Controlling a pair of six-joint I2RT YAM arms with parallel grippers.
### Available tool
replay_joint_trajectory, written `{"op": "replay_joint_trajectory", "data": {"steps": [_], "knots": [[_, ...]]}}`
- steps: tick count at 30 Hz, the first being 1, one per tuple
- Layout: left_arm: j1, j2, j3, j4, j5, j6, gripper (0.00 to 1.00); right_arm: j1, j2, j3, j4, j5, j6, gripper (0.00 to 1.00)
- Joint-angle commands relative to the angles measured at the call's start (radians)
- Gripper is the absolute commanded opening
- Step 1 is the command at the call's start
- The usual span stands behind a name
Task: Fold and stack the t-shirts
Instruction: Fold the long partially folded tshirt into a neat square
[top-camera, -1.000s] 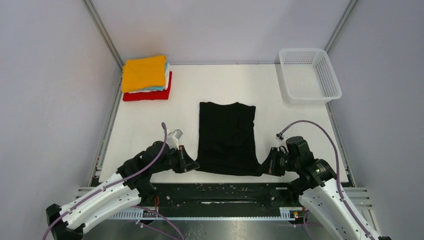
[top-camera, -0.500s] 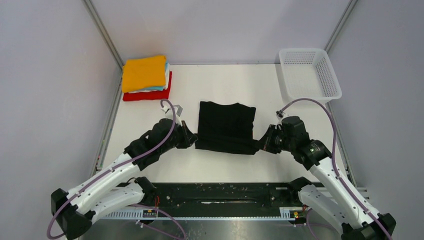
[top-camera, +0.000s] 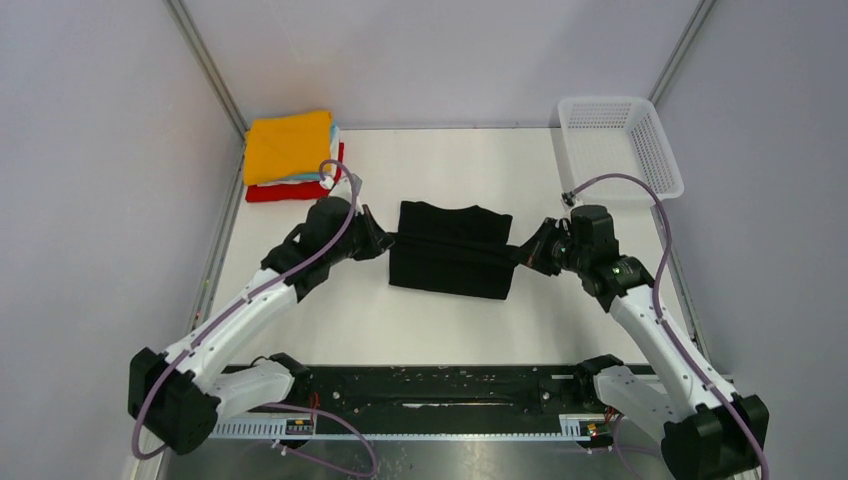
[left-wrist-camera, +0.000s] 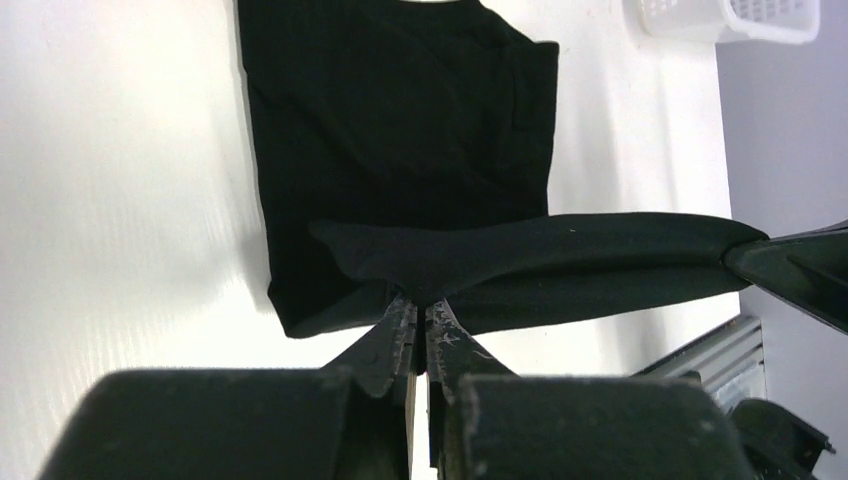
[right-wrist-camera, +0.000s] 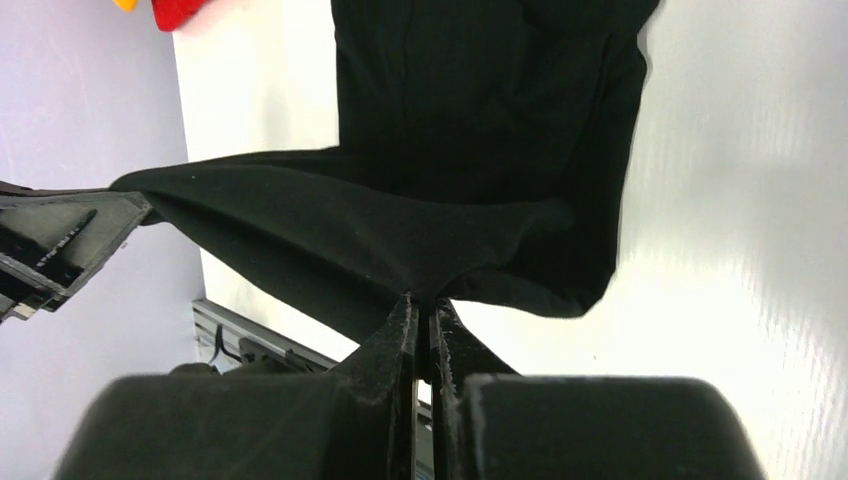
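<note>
A booth of pale grey walls (top-camera: 100, 150) with slim metal frame posts (top-camera: 205, 65) closes in a white table (top-camera: 300, 290). A black rail (top-camera: 440, 385) runs along its near edge, where my two white arms are bolted.

The black t-shirt (top-camera: 450, 262) sits mid-table. Its far part lies flat with the collar toward the back wall. Its near edge is lifted and stretched in a taut band between my two hands.

A white mesh basket (top-camera: 620, 150) stands in the far right corner. It is cut off at the top edge of my left wrist view.

In the far left corner is a stack of folded t-shirts (top-camera: 288, 145), orange on top, red at the bottom, with thin white and light blue edges between. My left arm's cable overlaps its near right corner.

My left gripper (top-camera: 385, 243) is pinched tight on the band's left end. My right gripper (top-camera: 522, 255) is pinched tight on the right end. My fingertips show, closed on the cloth.
</note>
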Motion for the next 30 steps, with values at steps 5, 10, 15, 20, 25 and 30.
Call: {"op": "replay_joint_trajectory", "data": {"steps": [5,10,15,20,25,30], "knots": [[0.124,0.202,0.155,0.103,0.043,0.052,0.0,-0.093,0.207,0.12,0.152,-0.055,-0.021,0.0],[0.171,0.357,0.263,0.117,0.08,0.059,0.0,-0.129,0.34,0.209,0.18,-0.043,-0.037,0.0],[0.198,0.528,0.375,0.124,0.075,0.063,0.0,-0.162,0.477,0.279,0.214,-0.044,-0.041,0.0],[0.221,0.728,0.528,0.136,0.079,0.049,0.0,-0.195,0.686,0.36,0.291,-0.07,-0.035,0.0],[0.241,0.915,0.672,0.13,0.063,0.048,0.06,-0.213,0.915,0.49,0.324,-0.108,-0.008,0.0],[0.257,1.089,0.864,0.051,0.119,0.045,0.4,-0.223,1.06,0.624,0.34,-0.134,0.021,0.75]]}}
